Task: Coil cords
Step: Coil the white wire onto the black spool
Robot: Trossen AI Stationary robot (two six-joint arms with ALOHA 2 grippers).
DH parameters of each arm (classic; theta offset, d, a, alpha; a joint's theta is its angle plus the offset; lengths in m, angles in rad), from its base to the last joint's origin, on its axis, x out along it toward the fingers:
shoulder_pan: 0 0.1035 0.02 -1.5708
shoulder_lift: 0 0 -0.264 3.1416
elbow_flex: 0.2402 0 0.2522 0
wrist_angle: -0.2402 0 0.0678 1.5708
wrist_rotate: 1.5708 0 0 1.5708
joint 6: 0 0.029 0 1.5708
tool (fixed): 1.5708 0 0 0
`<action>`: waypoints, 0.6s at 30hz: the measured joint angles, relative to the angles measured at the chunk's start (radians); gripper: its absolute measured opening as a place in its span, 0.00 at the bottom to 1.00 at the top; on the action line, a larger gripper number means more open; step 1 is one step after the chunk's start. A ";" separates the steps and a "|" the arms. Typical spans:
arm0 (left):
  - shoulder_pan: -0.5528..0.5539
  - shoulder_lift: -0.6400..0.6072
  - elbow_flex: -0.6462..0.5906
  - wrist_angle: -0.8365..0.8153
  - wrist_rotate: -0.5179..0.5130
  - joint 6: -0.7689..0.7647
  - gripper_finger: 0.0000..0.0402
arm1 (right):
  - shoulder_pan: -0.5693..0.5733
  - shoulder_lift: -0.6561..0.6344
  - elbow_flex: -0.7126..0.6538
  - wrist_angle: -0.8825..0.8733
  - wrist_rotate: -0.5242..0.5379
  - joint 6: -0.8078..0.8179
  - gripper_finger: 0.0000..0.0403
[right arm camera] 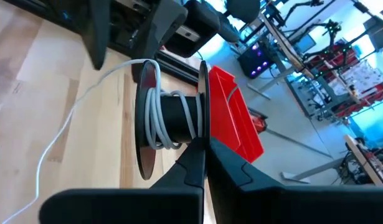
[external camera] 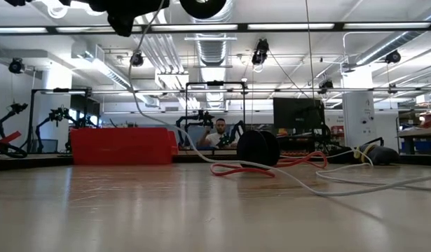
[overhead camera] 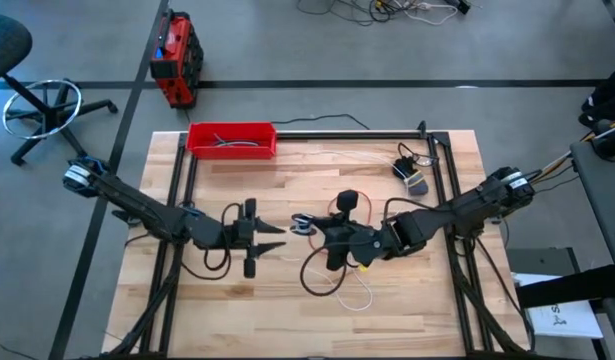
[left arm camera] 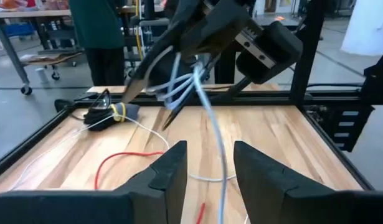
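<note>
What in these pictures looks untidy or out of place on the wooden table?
The thin white cord is only partly wound on the black spool held by the right gripper; the rest trails loose over the table. The thin red cord lies uncoiled.

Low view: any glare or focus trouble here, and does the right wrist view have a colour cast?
Low view: ceiling light strips glare; the bare wooden table in front blurs, red plastic tray reads clearly. Right wrist view: room behind is tinted blue; black spool wound with thin white cord is sharp.
</note>
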 joint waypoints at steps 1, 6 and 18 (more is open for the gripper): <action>0.000 0.015 0.000 0.020 0.000 0.000 0.32 | 0.000 0.000 0.000 -0.004 -0.001 0.007 0.00; 0.002 0.054 0.000 0.064 -0.029 -0.003 0.37 | 0.000 0.000 0.000 -0.009 -0.014 0.027 0.00; 0.002 0.030 0.025 0.045 -0.047 0.013 0.03 | -0.002 0.000 -0.001 -0.065 -0.050 0.090 0.00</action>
